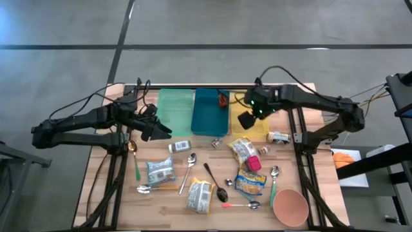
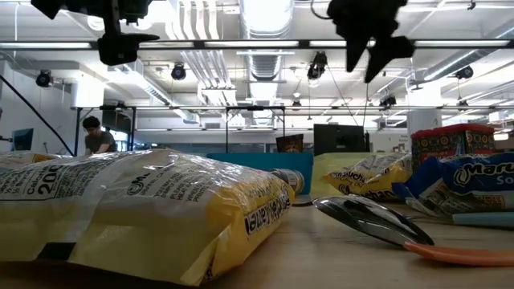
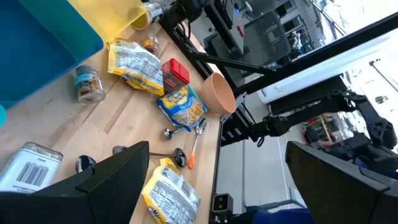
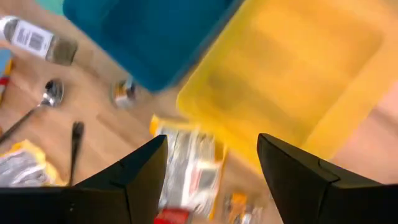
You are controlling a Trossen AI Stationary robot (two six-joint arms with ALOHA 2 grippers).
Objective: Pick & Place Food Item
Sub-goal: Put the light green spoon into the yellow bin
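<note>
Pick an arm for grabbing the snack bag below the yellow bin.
Right. Its end effector hangs open over the yellow bin, just above the snack bag. The left end effector hovers by the green bin.

A lab or open industrial workspace — exposed ducts (image 2: 265, 56) and strip lights (image 2: 201, 44) run overhead, a bare concrete floor (image 1: 257, 26) lies at twelve o'clock of the table (image 1: 322, 187), and a person (image 2: 98, 136) works at a distant bench.
</note>
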